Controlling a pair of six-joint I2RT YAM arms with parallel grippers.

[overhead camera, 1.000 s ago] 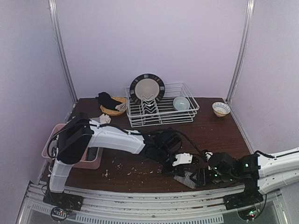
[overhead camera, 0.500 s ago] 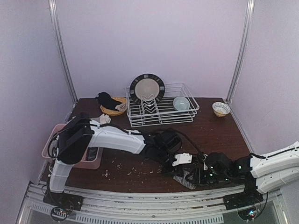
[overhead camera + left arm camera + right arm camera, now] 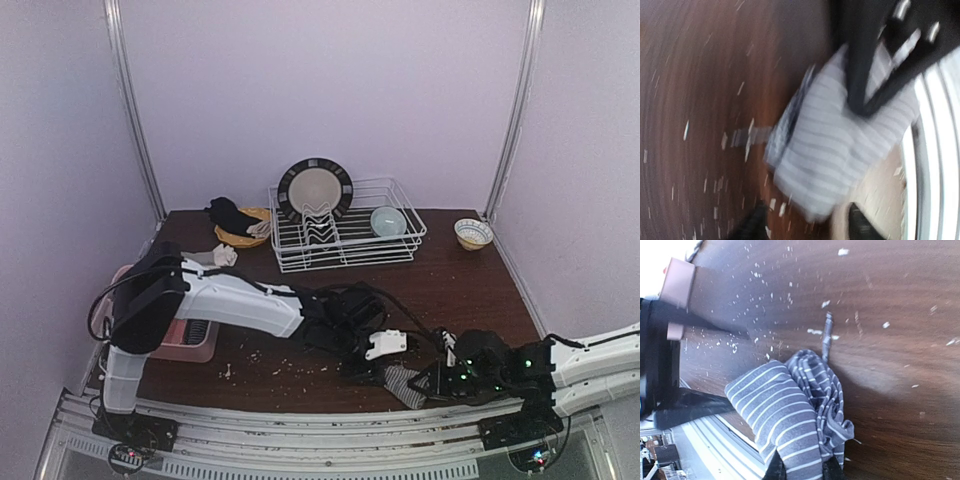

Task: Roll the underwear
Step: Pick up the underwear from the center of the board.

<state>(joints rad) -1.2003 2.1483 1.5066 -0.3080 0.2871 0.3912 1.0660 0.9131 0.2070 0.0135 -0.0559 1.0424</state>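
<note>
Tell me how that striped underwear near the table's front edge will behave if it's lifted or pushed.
Probably floppy: the striped underwear lies in soft bunched folds, so it would likely sag and come unfolded when lifted. It looks like thin cloth, so likely light for its size. Pushed, it may crumple rather than slide whole across the crumb-strewn table.

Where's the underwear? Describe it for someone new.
Start at the dark wooden table and go to its near edge, right of centre. The underwear is the bunched cloth there: grey with thin white stripes, unlike the plain dark cloth in the far basket.
</note>
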